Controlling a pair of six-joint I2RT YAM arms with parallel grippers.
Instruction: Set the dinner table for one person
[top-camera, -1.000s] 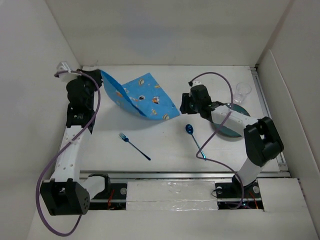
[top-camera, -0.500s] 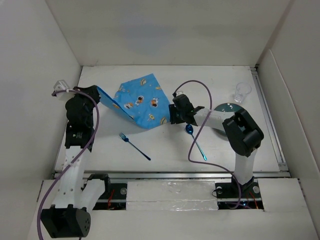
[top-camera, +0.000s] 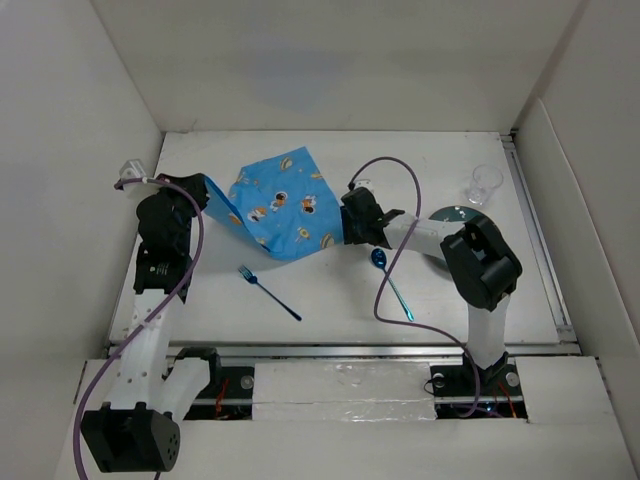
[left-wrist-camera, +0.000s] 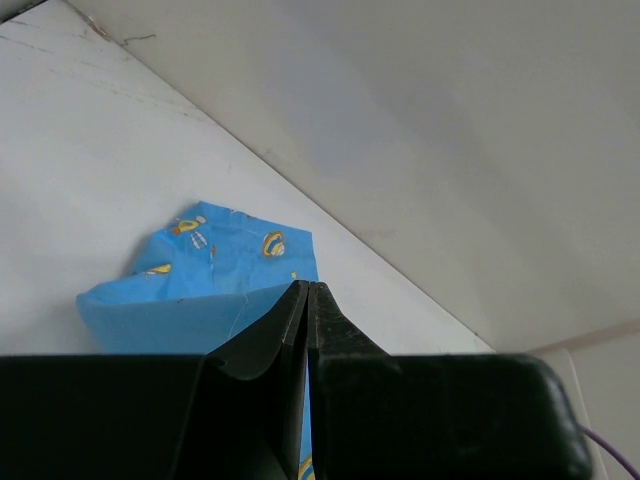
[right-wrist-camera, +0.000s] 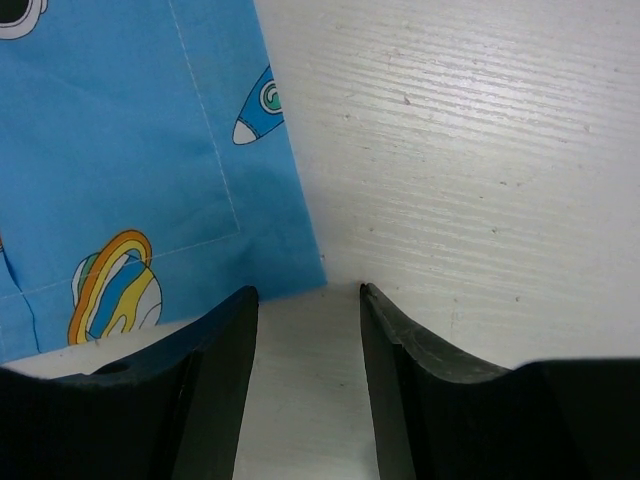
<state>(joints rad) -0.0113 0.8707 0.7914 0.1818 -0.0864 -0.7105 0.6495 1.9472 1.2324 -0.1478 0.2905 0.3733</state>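
Note:
The blue cartoon-printed placemat (top-camera: 285, 205) lies on the white dinner table (top-camera: 330, 310), with its left edge raised. My left gripper (top-camera: 197, 190) is shut on that left corner. In the left wrist view the cloth (left-wrist-camera: 215, 275) spreads out beyond the closed fingers (left-wrist-camera: 265, 350). My right gripper (top-camera: 349, 226) is open, low over the table at the mat's right corner. In the right wrist view that corner (right-wrist-camera: 290, 255) lies just ahead of the gap between the fingertips (right-wrist-camera: 307, 292), with nothing between them.
A blue fork (top-camera: 268, 292) lies in front of the mat and a blue spoon (top-camera: 392, 282) to its right. A dark plate (top-camera: 455, 222) sits under my right forearm. A clear glass (top-camera: 485, 184) stands at the back right. White walls enclose the table.
My right gripper has moved down at the mat's right corner. The mat, earlier folded up and lifted, now lies mostly spread. My left gripper has shifted slightly lower, still holding its corner.

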